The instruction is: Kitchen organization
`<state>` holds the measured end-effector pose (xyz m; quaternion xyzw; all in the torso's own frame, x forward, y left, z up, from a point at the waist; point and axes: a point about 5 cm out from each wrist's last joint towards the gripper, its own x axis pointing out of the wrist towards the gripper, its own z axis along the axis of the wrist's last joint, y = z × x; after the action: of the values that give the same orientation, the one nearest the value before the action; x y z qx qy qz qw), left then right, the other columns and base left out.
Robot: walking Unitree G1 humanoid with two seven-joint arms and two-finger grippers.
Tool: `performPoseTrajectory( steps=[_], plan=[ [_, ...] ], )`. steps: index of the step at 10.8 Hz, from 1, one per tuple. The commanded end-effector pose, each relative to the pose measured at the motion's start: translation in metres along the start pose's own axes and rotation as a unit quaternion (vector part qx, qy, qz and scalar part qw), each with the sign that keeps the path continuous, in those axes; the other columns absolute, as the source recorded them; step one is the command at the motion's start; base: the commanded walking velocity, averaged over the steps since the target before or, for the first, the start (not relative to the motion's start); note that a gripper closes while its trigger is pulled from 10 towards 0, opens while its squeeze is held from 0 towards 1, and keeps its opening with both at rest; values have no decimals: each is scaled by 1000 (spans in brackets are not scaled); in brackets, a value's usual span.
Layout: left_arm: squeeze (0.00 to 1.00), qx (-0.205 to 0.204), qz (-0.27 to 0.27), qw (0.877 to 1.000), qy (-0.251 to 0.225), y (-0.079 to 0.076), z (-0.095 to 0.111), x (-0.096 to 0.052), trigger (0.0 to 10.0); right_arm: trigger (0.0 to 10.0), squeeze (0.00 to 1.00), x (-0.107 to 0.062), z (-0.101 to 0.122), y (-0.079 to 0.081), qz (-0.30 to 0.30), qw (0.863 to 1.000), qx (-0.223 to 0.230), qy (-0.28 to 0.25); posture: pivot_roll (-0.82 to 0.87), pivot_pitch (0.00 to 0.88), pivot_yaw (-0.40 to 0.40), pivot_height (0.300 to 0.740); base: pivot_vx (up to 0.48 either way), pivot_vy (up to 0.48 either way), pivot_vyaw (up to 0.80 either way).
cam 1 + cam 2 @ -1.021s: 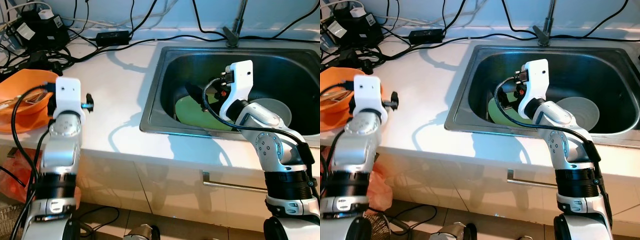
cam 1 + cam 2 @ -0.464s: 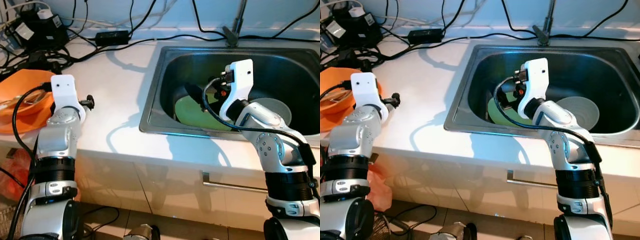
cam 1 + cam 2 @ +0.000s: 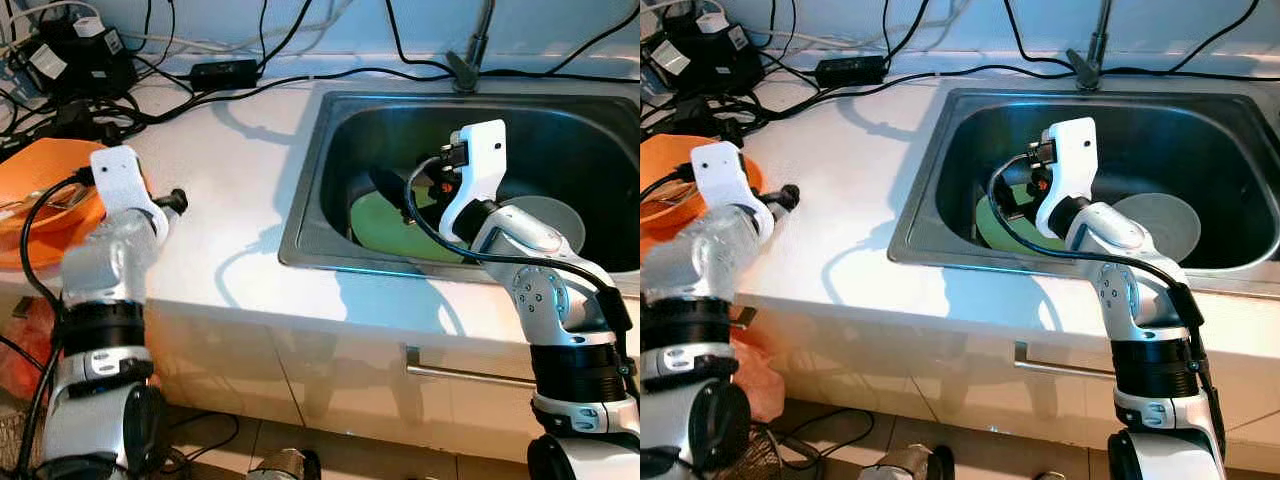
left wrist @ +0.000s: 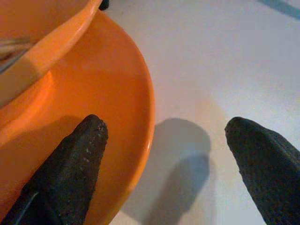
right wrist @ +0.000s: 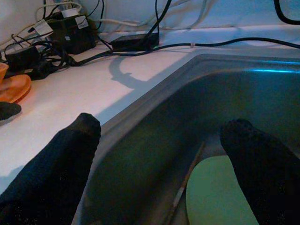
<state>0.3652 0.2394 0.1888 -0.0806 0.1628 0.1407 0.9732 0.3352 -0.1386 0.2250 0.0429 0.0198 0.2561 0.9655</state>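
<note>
I see my right gripper [image 5: 159,159] spread wide above the green plate [image 3: 395,225] in the sink [image 3: 330,130], while at nine o'clock my left gripper [image 4: 164,164] gapes across the orange plate [image 4: 117,117] rim.

Two arms around the steel sink [image 3: 320,170]
Right end effector [image 3: 385,185] hangs over the sink above a green plate [image 3: 385,222]; left end effector [image 3: 178,200] over the white tabletop [image 3: 230,180] beside it.

Before me a white table [image 3: 240,170] holds a steel sink [image 3: 330,120]; black cables [image 3: 60,75] tangle at its back, tiled floor [image 3: 330,455] below.
</note>
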Motion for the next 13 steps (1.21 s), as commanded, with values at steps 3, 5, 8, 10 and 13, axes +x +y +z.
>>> performPoseTrajectory(
  steps=[3, 5, 8, 10, 13],
  plan=[
    [0, -24, -48, 997, 60, -15, -17, 3, 10000, 10000, 0, 0, 1, 3, 6, 1000, -4, 2, 138, 106, 114, 740, 0, 0, 0],
    [0, -20, -86, 993, 75, -34, -24, 2, 10000, 10000, 0, 1, 1, 4, 7, 1000, -3, 2, 142, 105, 112, 740, 0, 0, 0],
    [0, -6, -136, 988, 78, -59, -30, 2, 10000, 10000, 0, 2, 2, 6, 8, 1000, -2, 1, 133, 104, 117, 740, 0, 0, 0],
    [0, -2, -159, 985, 73, -68, -28, 3, 10000, 10000, 0, 0, 1, 5, 4, 1000, -1, 2, 129, 106, 122, 740, 0, 0, 0],
    [0, 13, -205, 976, 67, -93, -31, 0, 10000, 10000, 0, 1, 1, 5, 3, 1000, -1, 2, 131, 106, 121, 740, 0, 0, 0]
  ],
)
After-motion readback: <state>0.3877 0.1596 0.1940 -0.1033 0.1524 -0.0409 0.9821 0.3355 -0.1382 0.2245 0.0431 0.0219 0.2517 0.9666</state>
